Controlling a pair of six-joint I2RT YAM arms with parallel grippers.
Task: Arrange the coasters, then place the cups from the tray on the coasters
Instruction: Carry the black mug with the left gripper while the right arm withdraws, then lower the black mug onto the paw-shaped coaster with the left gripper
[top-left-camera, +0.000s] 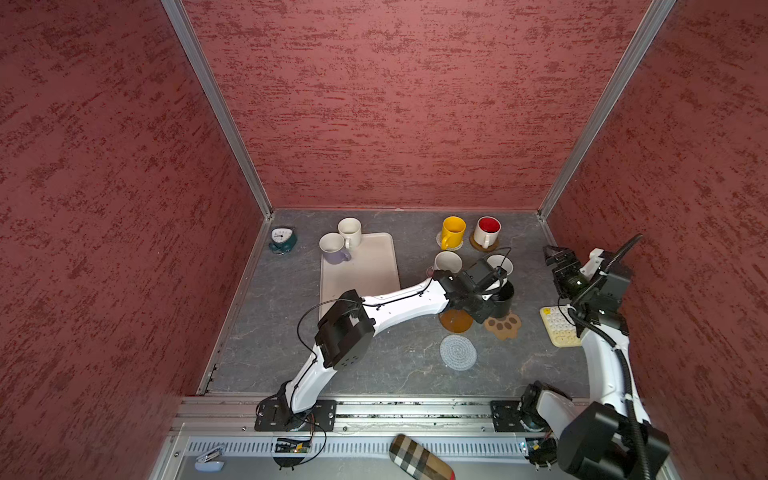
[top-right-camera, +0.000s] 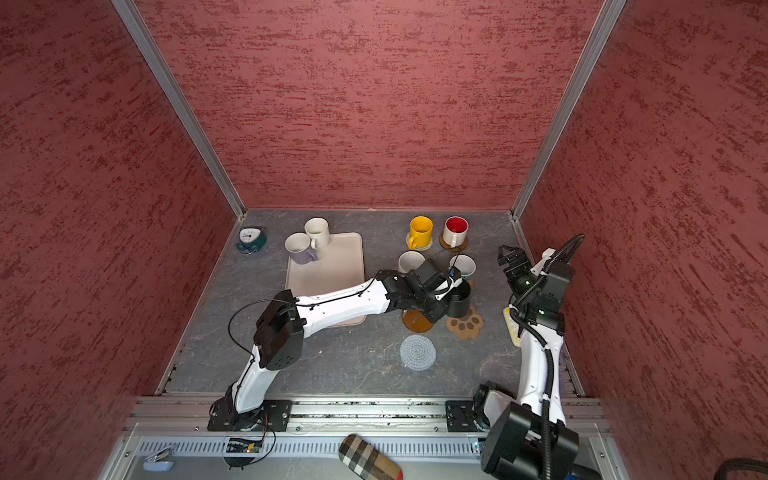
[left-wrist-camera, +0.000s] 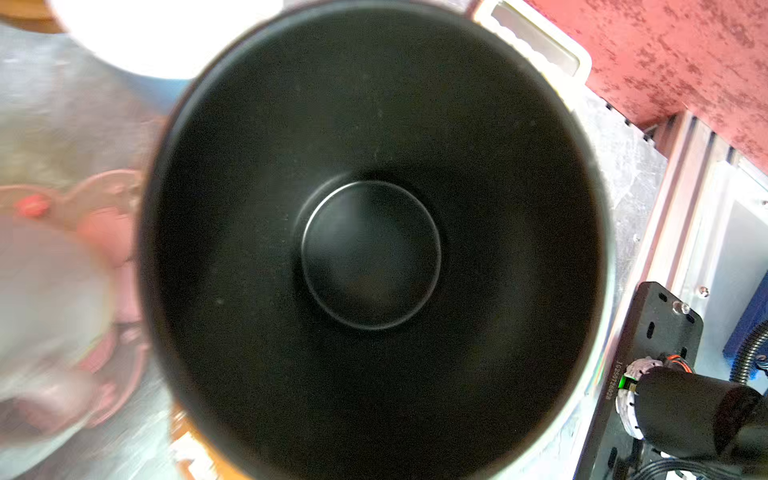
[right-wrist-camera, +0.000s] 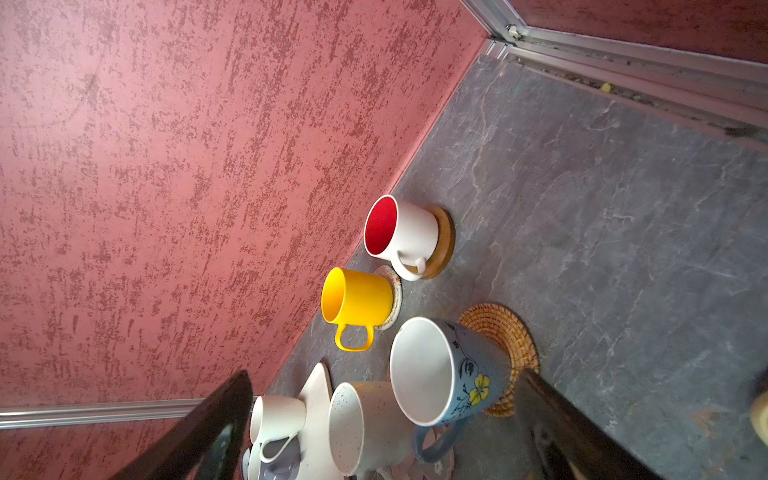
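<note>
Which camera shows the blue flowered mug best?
The right wrist view: the blue mug is close, with flowers and handle visible. In both top views only its rim and white inside show. The left wrist view is filled by the black mug.

Yellow mug (top-left-camera: 453, 230) on cream woven coaster (top-left-camera: 439, 241), at the back, right of centre; black mug (top-left-camera: 503, 305) upright beside bare brown disc coaster (top-left-camera: 456, 322) and brown paw-print coaster (top-left-camera: 503, 327); lavender mug (top-left-camera: 334, 249) and plain white mug (top-left-camera: 350, 232) at far-left corner of beige plastic tray (top-left-camera: 365, 270).
</note>
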